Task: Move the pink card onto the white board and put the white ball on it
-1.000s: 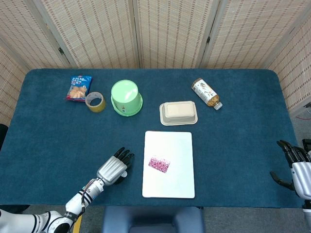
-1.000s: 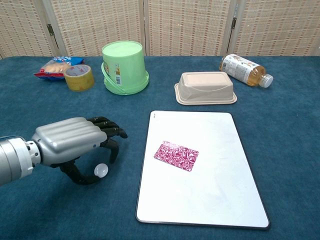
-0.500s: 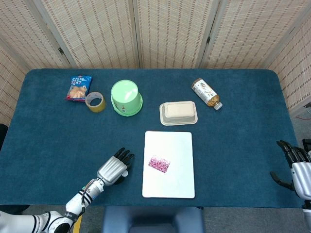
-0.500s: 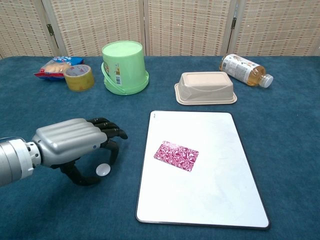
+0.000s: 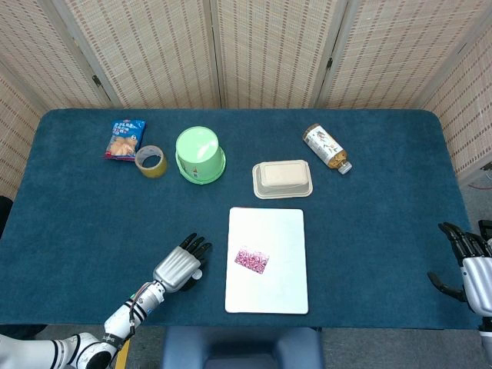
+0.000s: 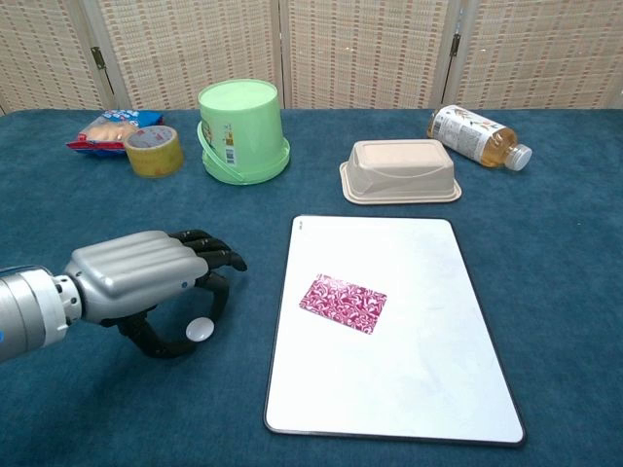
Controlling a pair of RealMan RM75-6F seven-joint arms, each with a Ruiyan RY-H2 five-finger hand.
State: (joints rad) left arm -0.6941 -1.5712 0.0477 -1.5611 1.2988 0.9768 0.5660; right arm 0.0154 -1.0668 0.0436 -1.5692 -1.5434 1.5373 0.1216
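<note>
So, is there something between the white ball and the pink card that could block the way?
Nothing visible does. The white ball is held between the left hand's thumb and finger, and only the white board surface lies before the pink card.

labels too small, no legible text

the pink card (image 6: 343,303), patterned with pale swirls, lies flat and slightly askew on the left half of the white board (image 6: 419,379). the board is a rounded rectangle with a dark rim, flat on the table. the white ball (image 6: 200,330), small and round, is held left of the board, between the left hand's thumb and finger.
</note>
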